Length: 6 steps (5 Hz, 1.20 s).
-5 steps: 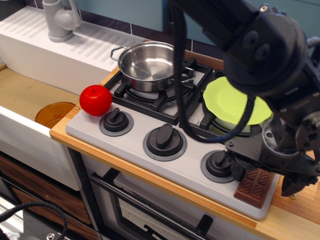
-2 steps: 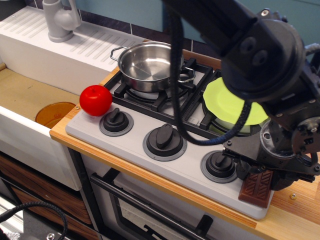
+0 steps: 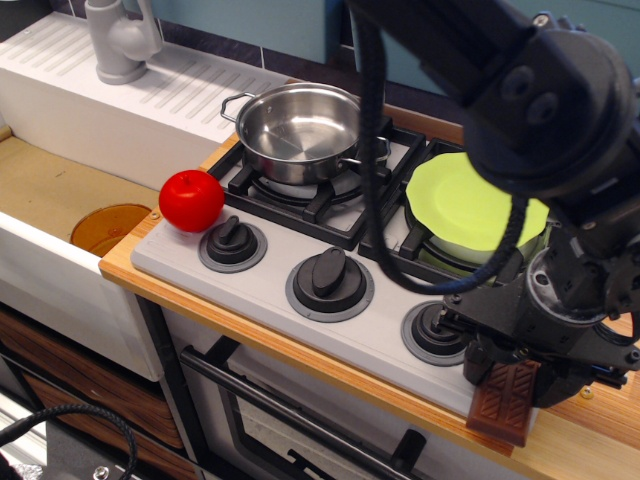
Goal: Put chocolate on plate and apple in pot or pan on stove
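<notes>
The chocolate (image 3: 503,402), a brown segmented bar, is tilted at the stove's front right corner and overhangs the wooden edge. My gripper (image 3: 520,375) is closed around its upper end and seems to hold it. The lime-green plate (image 3: 470,205) lies on the right burner, just behind the gripper. The red apple (image 3: 191,200) sits at the left edge of the grey stove (image 3: 275,268), beside the left knob. The steel pot (image 3: 295,130) stands empty on the left burner.
Three black knobs (image 3: 330,283) line the stove front. An amber disc (image 3: 110,228) lies in the sink at the left, with a grey faucet (image 3: 120,40) behind. My black arm and its cable (image 3: 375,150) hang over the stove's middle and right side.
The fingers have closed on the chocolate. The bar has shifted towards the front edge and tilted. Apple, pot and plate have not moved.
</notes>
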Available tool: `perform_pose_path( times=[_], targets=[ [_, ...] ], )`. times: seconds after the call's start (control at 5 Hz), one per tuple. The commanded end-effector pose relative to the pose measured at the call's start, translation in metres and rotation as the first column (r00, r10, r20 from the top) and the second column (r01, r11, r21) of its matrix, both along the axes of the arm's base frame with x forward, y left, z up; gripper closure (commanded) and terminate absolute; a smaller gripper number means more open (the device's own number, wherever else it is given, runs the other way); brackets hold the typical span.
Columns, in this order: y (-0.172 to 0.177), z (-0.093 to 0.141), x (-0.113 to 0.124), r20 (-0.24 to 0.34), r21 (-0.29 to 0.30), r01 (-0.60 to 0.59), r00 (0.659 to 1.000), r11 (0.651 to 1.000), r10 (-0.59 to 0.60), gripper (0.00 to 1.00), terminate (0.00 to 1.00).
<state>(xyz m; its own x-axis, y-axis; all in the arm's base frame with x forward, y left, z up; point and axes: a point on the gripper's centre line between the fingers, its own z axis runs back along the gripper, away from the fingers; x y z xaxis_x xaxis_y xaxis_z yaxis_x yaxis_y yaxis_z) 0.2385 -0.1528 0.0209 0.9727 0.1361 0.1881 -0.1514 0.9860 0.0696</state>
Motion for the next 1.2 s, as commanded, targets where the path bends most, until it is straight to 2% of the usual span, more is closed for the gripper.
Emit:
perform_pose_path(
  times=[0.0,0.2,0.4,0.8,1.0],
  targets=[
    [0.0,0.061,0.012,0.003,-0.024,0.009,1.0,1.0,-0.009,1.0,0.0],
    [0.007,0.079,0.02,-0.029,-0.017,0.02,0.999,1.0,-0.021,1.0,0.0],
    [0.017,0.085,0.04,-0.035,-0.023,0.045,0.998,0.999,-0.046,1.0,0.0],
    [0.043,0.094,0.09,-0.037,-0.011,0.104,0.994,0.995,-0.104,1.0,0.0],
    [0.057,0.09,0.109,-0.022,0.006,0.121,0.992,0.993,-0.121,1.0,0.0]
  ],
)
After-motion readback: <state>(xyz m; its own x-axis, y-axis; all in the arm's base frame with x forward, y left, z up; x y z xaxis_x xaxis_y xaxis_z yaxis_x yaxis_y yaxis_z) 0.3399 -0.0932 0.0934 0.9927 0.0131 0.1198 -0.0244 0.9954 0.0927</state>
